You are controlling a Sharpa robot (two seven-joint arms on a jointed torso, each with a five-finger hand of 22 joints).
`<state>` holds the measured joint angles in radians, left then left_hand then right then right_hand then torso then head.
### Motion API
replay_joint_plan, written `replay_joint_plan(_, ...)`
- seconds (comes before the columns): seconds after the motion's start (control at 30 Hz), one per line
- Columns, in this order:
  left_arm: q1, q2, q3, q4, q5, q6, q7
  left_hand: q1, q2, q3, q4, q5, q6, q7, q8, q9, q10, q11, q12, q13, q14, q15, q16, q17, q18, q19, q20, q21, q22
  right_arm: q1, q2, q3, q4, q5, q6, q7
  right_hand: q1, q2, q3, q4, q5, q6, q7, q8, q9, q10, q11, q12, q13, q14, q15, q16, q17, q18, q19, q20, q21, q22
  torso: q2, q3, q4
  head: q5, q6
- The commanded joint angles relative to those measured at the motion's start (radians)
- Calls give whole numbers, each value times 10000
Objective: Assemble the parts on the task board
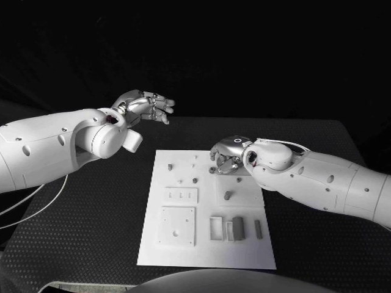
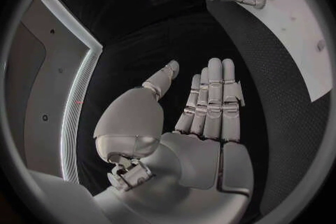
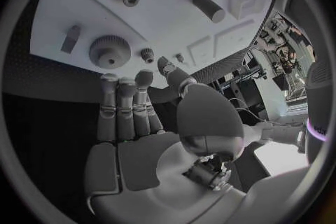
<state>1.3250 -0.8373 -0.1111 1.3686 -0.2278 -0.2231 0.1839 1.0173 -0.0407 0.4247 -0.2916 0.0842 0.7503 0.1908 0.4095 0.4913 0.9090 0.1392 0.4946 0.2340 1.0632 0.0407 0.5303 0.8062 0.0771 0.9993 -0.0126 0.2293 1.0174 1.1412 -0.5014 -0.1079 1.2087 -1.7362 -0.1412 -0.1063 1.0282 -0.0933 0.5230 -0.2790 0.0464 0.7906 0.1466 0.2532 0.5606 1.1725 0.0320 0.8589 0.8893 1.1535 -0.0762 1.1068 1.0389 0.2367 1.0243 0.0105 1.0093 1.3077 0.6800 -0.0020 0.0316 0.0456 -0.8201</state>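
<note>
The right hand (image 1: 231,155), fingers straight and together, empty, hovers beside one large gear (image 3: 108,51) on the task board (image 1: 187,253); the left hand (image 1: 147,105), fingers extended side by side, holds nothing beyond the board.

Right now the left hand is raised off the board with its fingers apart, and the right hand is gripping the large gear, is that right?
Not quite: the right hand is open just short of the large gear, as the right wrist view shows. The left hand part stands.

White task board (image 1: 182,244), grey parts: gear (image 3: 108,51), pegs (image 1: 227,196) and blocks (image 1: 237,227), black table (image 1: 90,232) with a fine dotted weave, white arms (image 1: 46,149), silver left hand (image 1: 147,104) and silver right hand (image 1: 228,155)
</note>
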Motion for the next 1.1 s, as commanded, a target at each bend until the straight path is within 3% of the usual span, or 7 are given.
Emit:
replay_joint_plan(0.03, 45, 20, 7, 9, -38, 141, 108, -19, -35, -51, 11, -59, -6, 67, -62, -18, -58, 9, -42, -4, 20, -30, 69, 13, 94, 36, -26, -44, 12, -45, 30, -1, -56, -218, 99, -52, -25, 102, 12, -76, 20, 61, -2, -34, -13, 67, -12, 53, 25, 62, -1, 82, 27, 251, -3, -86, 56, 227, 12, 2, 19, 48, -145)
replay_joint_plan(0.23, 85, 27, 7, 12, -38, 134, 107, -21, -39, -53, 11, -64, -5, 67, -63, -19, -59, 10, -43, -3, 19, -30, 72, 16, 89, 39, -32, -47, 12, -165, 215, -7, -246, -325, -38, -104, -13, 168, 27, -74, 20, 127, -8, -42, -29, 108, -18, 107, 87, 100, -9, 143, 77, 251, 22, -117, 137, 226, -1, 0, 2, 90, -153)
replay_joint_plan(0.5, 130, 70, 7, 10, -38, 132, 108, -23, -41, -55, 11, -70, -4, 67, -63, -22, -59, 10, -44, -2, 17, -30, 76, 19, 81, 42, -39, -50, 12, -302, 421, -14, -439, -430, -151, -152, -26, 235, 34, -73, 20, 197, -21, -46, -42, 150, -31, 152, 144, 140, -21, 193, 120, 251, 44, -145, 214, 223, 30, -3, 27, 100, -160)
replay_joint_plan(1.1, 149, 127, 6, -21, -38, 159, 98, -26, -40, -56, 13, -77, -2, 67, -65, -27, -59, 10, -46, 1, 13, -30, 83, 25, 65, 50, -55, -58, 12, -304, 410, -14, -445, -469, -125, -191, -52, 555, 83, -85, 20, 348, -57, -54, -68, 219, -67, 206, 242, 203, -57, 263, 196, 251, 63, -199, 356, 216, 27, -4, 14, 140, -149)
